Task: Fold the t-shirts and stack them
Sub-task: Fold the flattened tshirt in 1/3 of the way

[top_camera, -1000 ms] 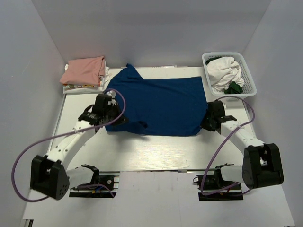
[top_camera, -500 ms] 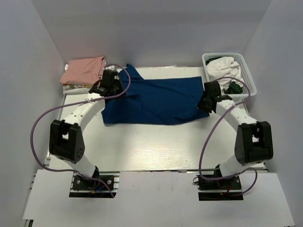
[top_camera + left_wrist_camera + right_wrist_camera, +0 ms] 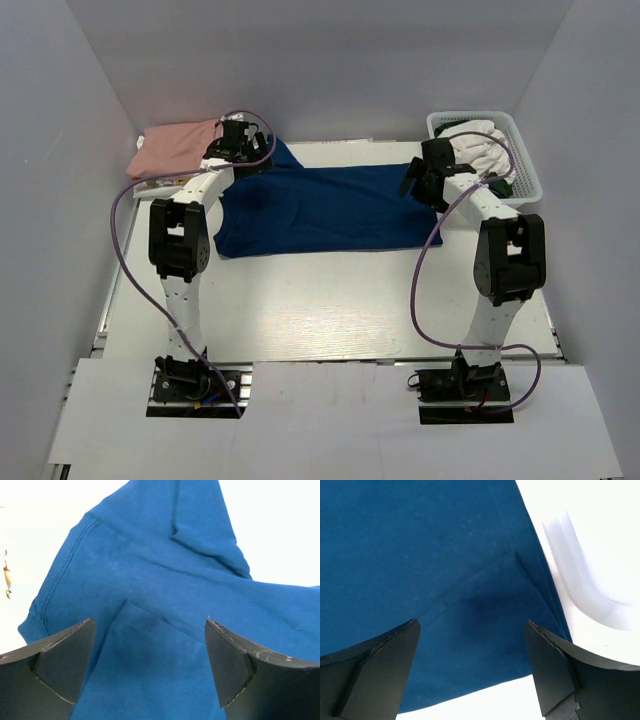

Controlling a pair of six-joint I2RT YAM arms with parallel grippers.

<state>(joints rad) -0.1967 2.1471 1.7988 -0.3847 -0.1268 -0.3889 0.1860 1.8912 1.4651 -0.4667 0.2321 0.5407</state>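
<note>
Blue t-shirt (image 3: 320, 210): lying flat, seemingly doubled; layered hem beneath right claw (image 3: 472, 625).
Left claw (image 3: 150, 625): wide open, empty, sleeve ahead.
Right claw: wide open, empty.

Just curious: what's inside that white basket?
Crumpled white cloth fills the basket, with a dark green piece near its front. The right arm covers part; anything underneath is hidden.
</note>
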